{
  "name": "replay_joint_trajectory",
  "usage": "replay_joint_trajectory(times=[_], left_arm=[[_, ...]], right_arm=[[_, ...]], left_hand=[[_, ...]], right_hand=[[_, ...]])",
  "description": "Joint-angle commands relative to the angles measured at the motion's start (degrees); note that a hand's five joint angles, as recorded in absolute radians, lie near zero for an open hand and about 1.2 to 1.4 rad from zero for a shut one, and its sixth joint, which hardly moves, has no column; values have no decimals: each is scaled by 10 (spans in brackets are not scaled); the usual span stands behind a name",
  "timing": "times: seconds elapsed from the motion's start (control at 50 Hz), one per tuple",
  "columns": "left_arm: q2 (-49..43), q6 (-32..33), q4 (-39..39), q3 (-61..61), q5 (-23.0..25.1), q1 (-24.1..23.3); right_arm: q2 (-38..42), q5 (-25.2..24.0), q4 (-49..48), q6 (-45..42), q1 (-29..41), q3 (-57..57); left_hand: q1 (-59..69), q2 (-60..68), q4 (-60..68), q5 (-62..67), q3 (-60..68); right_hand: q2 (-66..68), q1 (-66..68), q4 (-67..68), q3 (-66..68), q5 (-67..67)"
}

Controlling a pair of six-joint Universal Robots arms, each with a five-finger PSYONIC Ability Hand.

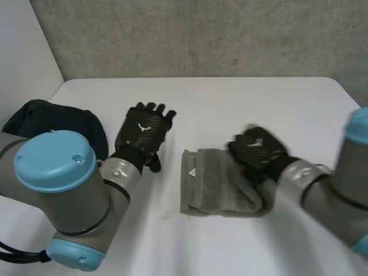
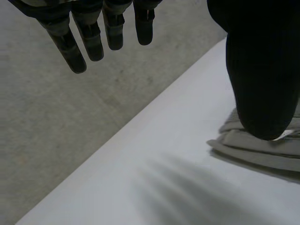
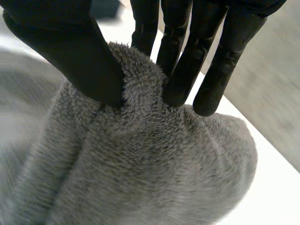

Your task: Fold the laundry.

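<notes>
- Left hand (image 1: pixel 144 133), centre-left of frame: fingers straight, holding nothing.
- Grey towel (image 1: pixel 210 192), lower centre: folded on the table (image 1: pixel 241 100).
- Right hand (image 1: pixel 259 152), right of centre: pinching the towel's raised fold; a shallow pinch could slip, undoing the fold.

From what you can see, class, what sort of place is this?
Probably a robot lab bench: a white table against a plain grey wall, the right robot hand pinching a towel.

Left hand (image 2: pixel 260 70), fingers (image 2: pixel 91 42) straight, folded grey towel (image 2: pixel 262 152) beside thumb, white table (image 2: pixel 154 159)
</notes>
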Motion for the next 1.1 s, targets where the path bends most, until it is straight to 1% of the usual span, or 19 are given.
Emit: replay_joint_trajectory(times=[0.02,0.04,0.06,0.12,0.14,0.16,0.18,0.22,0.26,0.3,0.36,0.44,0.54,0.58,0.62,0.76,0.82,0.98,1.1], left_arm=[[7,-1,0,-1,-6,6],[7,-1,0,-1,-6,6],[6,-3,1,-1,-6,7],[5,-12,1,7,-6,7],[5,-15,2,10,-6,8],[5,-21,2,15,-6,8],[5,-26,2,20,-6,6],[2,-33,1,31,-6,5],[-1,-46,1,46,-6,2],[-6,-59,0,57,-4,-3],[-20,-71,0,70,-2,-13],[-41,-87,-11,92,-1,-42],[-91,-103,-43,126,-1,-75],[-108,-107,-54,136,-2,-79],[-129,-113,-72,148,-3,-82],[-173,-118,-123,158,-5,-79],[-183,-116,-135,158,-5,-76],[-199,-112,-162,158,-5,-75],[-194,-103,-163,164,-5,-74]], right_arm=[[79,12,4,-3,134,-53],[84,16,5,-2,136,-56],[91,29,6,1,136,-59],[86,44,4,5,135,-60],[81,55,0,13,136,-59],[78,61,-1,19,136,-58],[72,66,-1,28,136,-58],[50,85,1,65,120,-57],[29,96,3,99,93,-51],[4,101,7,159,45,-40],[-16,93,12,227,-3,-22],[-20,66,43,270,-31,-13],[-12,37,74,270,-46,-13],[-7,33,74,269,-49,-14],[19,28,72,269,-48,-18],[88,21,62,260,-41,-32],[106,26,51,238,-40,-33],[112,29,47,167,-39,-31],[108,29,46,161,-39,-30]], left_hand=[[-3,-11,-10,-22,-15],[-3,-11,-10,-22,-15],[-3,-11,-10,-22,-15],[-3,-11,-10,-22,-15],[-3,-11,-10,-22,-15],[-3,-11,-10,-22,-15],[-3,-11,-10,-22,-15],[-3,-11,-10,-22,-15],[-3,-11,-10,-22,-15],[-1,-9,-8,-21,-13],[-1,-9,-8,-21,-13],[-1,-9,-8,-21,-13],[0,-7,-7,-19,-12],[2,-6,-5,-17,-10],[5,-2,-1,-14,-6],[5,-2,-1,-14,-6],[7,-1,0,-12,-5],[7,-1,0,-12,-5],[7,-1,0,-12,-5]], right_hand=[[130,257,119,120,132],[84,211,73,74,86],[-71,56,-82,-81,-69],[-183,-56,-194,-193,-181],[-339,-212,-349,-349,-337],[-427,-300,-438,-437,-425],[-493,-366,-503,-503,-491],[-549,-422,-559,-559,-547],[-570,-443,-581,-580,-568],[-570,-443,-581,-580,-568],[-570,-443,-581,-580,-568],[-570,-443,-581,-580,-568],[-570,-443,-581,-580,-568],[-570,-443,-581,-580,-568],[-570,-443,-581,-580,-568],[-570,-443,-581,-580,-568],[-570,-443,-581,-580,-568],[-570,-443,-581,-580,-568],[-570,-443,-581,-580,-568]])
